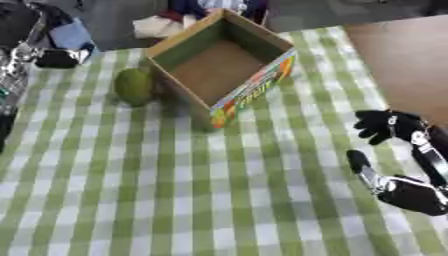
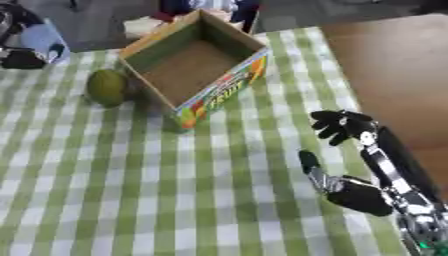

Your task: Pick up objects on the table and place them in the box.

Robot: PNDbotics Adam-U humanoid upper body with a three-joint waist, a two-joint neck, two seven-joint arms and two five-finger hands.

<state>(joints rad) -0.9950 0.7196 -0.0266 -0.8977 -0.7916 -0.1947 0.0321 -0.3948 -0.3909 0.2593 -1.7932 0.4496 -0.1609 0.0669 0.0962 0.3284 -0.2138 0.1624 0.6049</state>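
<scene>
A: Where does the fruit sit relative to the cardboard box (image 1: 262, 75)?

B: The green fruit (image 1: 134, 86), possibly a mango or avocado though the view is too soft to be sure, lies on the checked tablecloth (image 1: 175, 190) just beside the box's left wall. The box itself looks empty.

A: And the robot's hands?

B: The right hand (image 2: 350, 150) hovers over the cloth well to the right of the box and nearer the robot, fingers spread and relaxed, holding nothing. The left hand shows at the upper-left edge of both views.

A: How should the fruit handle?

B: Probably moderately heavy, rounded and smooth, so it could roll or slip. Wrapping the fingers around its widest middle from above seems safest; squeezing a ripe one might bruise it.
</scene>
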